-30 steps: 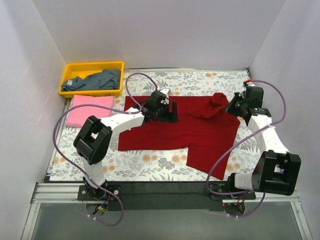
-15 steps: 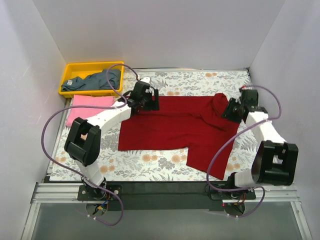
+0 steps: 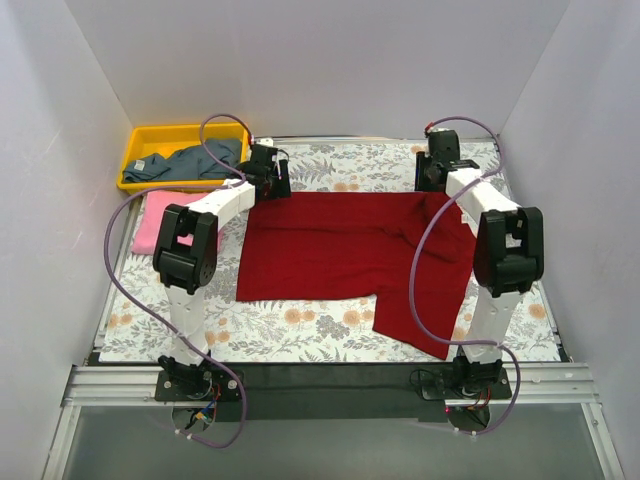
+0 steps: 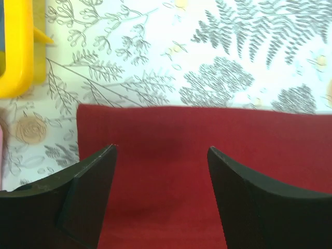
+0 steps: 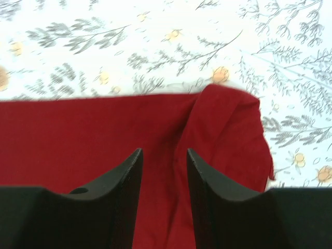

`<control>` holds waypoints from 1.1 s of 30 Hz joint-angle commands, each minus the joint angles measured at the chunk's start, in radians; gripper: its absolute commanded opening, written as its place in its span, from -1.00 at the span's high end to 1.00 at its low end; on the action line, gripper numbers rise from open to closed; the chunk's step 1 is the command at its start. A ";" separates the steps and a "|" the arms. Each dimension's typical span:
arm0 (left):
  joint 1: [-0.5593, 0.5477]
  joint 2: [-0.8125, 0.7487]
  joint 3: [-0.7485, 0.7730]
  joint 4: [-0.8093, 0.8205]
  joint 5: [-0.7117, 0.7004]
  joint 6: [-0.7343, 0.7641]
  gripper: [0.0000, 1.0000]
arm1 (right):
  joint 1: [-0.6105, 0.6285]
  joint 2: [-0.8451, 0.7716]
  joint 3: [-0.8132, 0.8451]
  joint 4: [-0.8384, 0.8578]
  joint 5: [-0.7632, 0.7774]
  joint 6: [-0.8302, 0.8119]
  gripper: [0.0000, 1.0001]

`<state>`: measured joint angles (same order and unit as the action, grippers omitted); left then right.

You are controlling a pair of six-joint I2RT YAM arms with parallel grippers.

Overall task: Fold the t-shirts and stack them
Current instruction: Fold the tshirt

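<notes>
The dark red t-shirt [image 3: 350,250] lies spread flat mid-table. Left gripper [image 4: 162,150]: fingers wide apart above its far left corner. Right gripper [image 5: 164,151]: fingers narrowly apart above its far right corner. The pink t-shirt [image 3: 148,226] lies left of it. The blue-grey t-shirt [image 3: 200,160] is in the yellow bin [image 3: 180,128].
</notes>
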<state>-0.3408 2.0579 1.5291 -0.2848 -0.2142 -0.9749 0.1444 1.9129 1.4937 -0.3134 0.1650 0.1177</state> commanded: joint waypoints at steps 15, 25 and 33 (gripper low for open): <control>0.052 0.119 0.022 0.072 -0.037 0.047 -0.25 | 0.020 0.256 0.237 0.008 0.275 -0.093 0.30; 0.056 0.139 -0.017 0.056 -0.017 -0.008 -0.23 | 0.018 0.299 0.260 -0.016 0.317 -0.101 0.40; 0.057 0.145 -0.040 0.030 -0.025 -0.031 -0.21 | 0.018 0.322 0.290 -0.023 0.383 -0.164 0.63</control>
<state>-0.2897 2.1845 1.5314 -0.1890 -0.2554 -0.9730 0.1589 2.2337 1.7321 -0.3420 0.4885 -0.0097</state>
